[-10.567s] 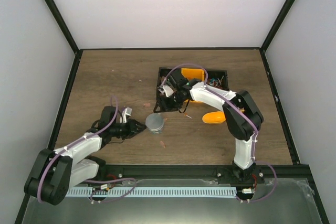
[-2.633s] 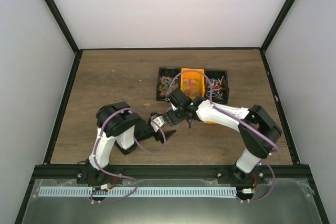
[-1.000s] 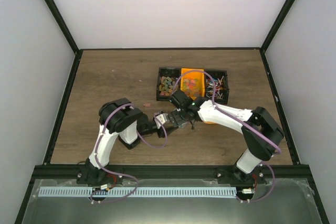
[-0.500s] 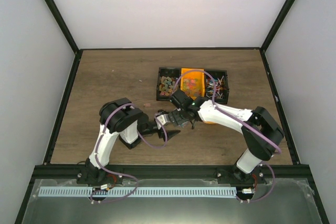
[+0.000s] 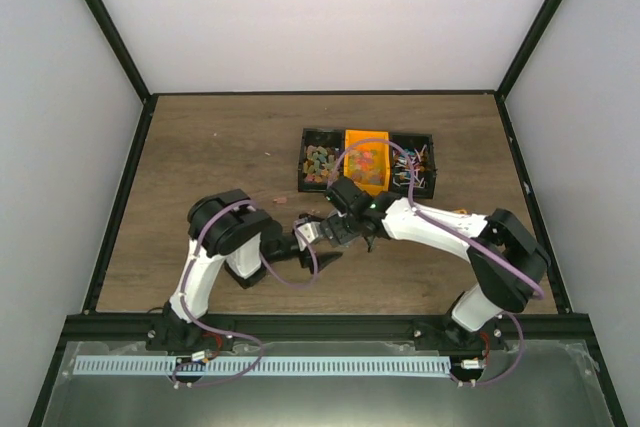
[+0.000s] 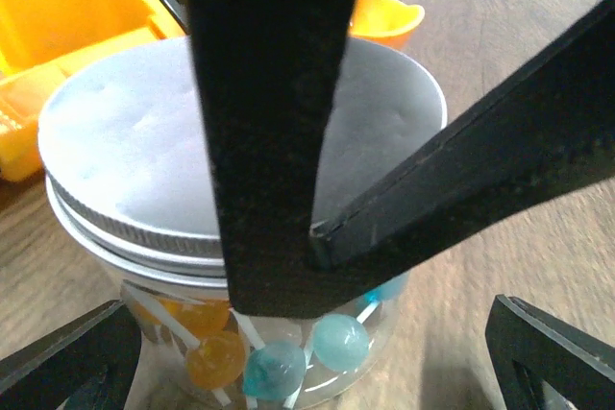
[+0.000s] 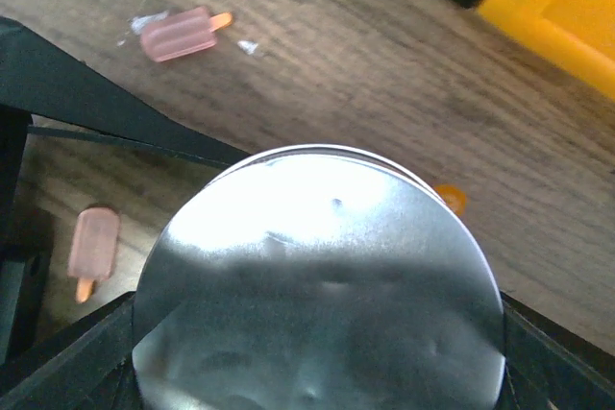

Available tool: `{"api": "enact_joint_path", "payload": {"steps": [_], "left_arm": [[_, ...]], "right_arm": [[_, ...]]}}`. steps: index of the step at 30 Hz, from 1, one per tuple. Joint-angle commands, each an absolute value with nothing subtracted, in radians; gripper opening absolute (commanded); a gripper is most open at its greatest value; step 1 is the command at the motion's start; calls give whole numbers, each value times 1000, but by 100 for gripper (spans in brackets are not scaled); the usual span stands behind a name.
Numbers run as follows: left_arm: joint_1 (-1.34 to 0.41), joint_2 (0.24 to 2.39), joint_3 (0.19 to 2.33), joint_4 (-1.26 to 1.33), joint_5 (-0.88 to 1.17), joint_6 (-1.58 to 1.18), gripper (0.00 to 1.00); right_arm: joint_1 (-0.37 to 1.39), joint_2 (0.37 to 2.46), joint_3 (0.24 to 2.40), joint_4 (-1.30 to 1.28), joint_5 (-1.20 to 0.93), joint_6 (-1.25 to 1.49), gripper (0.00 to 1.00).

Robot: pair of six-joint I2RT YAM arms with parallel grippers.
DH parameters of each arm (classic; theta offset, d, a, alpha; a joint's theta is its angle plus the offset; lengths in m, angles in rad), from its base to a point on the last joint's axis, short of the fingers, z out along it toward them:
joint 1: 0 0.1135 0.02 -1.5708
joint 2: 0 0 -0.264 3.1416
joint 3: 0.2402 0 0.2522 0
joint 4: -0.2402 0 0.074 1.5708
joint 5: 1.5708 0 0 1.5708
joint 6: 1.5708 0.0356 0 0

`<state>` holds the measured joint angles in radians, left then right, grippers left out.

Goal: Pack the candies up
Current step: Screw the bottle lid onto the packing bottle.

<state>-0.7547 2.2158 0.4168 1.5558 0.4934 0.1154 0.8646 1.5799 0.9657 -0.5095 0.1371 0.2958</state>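
The candies (image 6: 277, 372) visible now are lollipop balls on white sticks, packed inside a clear jar (image 6: 144, 280) near the table's middle. More fill the black tray (image 5: 322, 131) further back, and a pink ice-lolly piece (image 7: 178, 34) lies loose on the wood. They look light, hard and prone to rolling, so they are likely better moved inside the jar than pinched singly. The jar's wall looks slick, and the waist below the threaded band seems the safest hold. The right gripper (image 7: 317, 304) appears clamped across the silver lid (image 7: 317, 228). The left gripper (image 6: 307, 302) stands spread wide, straddling the jar without touching it.
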Motion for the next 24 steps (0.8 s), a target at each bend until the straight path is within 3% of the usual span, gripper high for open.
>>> {"api": "enact_joint_path", "payload": {"steps": [1, 24], "left_arm": [[-868, 2280, 319, 1773, 681, 51, 100], [-827, 2297, 319, 1775, 379, 95, 100]], "right_arm": [[1013, 1696, 902, -525, -221, 205, 88], [1036, 1618, 845, -550, -213, 302, 87]]}}
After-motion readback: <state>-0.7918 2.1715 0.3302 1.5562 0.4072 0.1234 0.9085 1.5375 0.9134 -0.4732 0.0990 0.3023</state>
